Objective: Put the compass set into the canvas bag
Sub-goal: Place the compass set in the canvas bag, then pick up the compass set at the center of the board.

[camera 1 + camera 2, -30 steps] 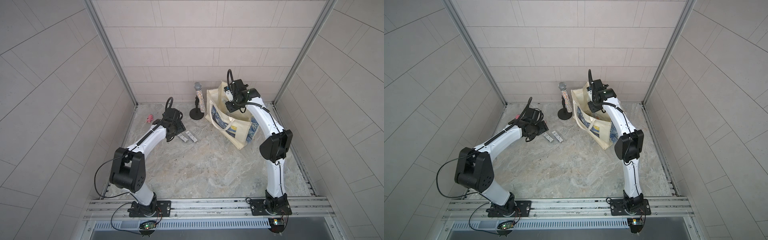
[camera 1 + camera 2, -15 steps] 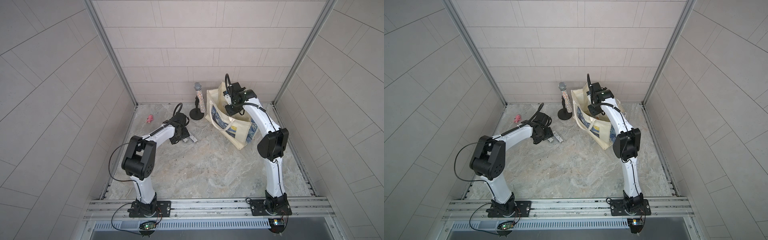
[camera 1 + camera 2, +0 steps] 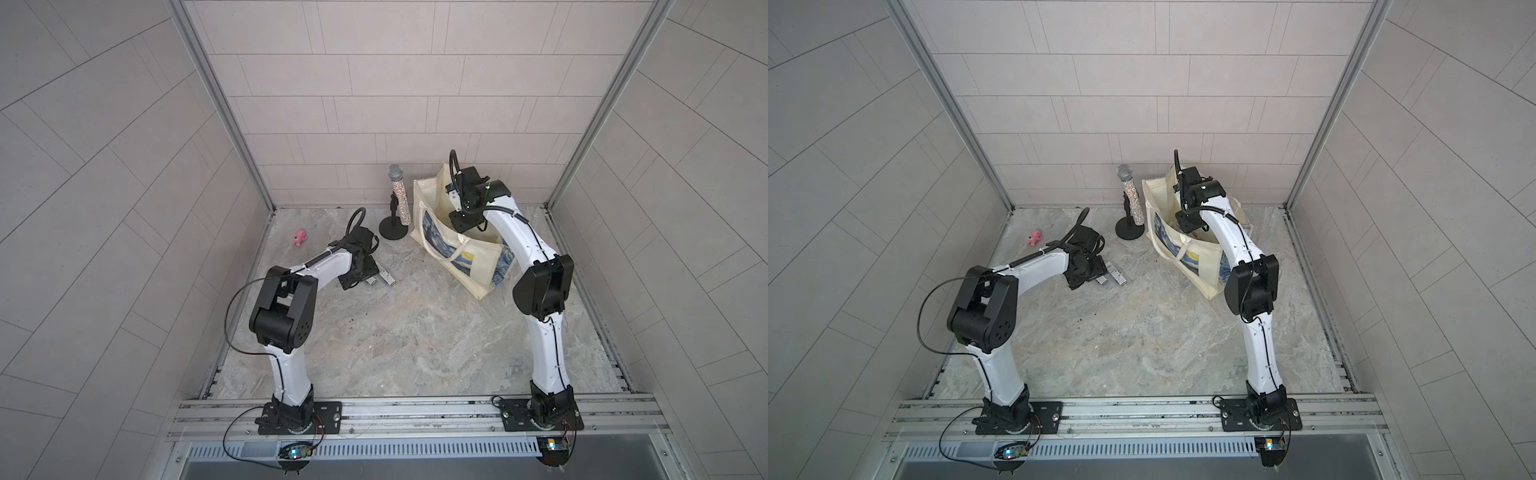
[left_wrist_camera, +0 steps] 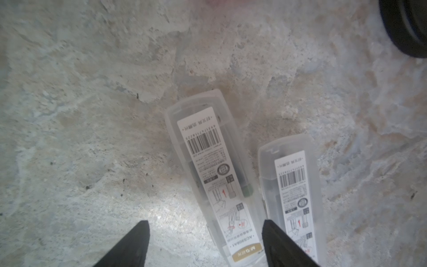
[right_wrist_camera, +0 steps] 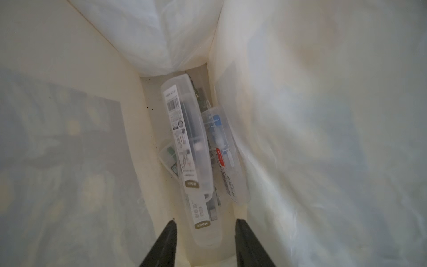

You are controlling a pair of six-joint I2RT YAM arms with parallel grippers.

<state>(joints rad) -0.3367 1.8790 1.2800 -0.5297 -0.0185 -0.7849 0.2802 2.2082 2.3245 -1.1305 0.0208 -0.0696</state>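
Note:
Two clear compass set cases lie side by side on the stone floor, label up, also seen in a top view. My left gripper hangs open just over them, one case's end between its fingers and one fingertip over the gap between the cases. The canvas bag stands open at the back right. My right gripper is open inside its mouth, holding nothing. Several compass set cases lie piled on the bag's bottom below it.
A glittery microphone on a black round stand stands just left of the bag. A small pink toy lies near the left wall. The bag's cream walls close in around the right gripper.
My right gripper has gone from shut to open over the bag's inside, letting go of a case. My left arm has swung right and down over the two cases on the floor.

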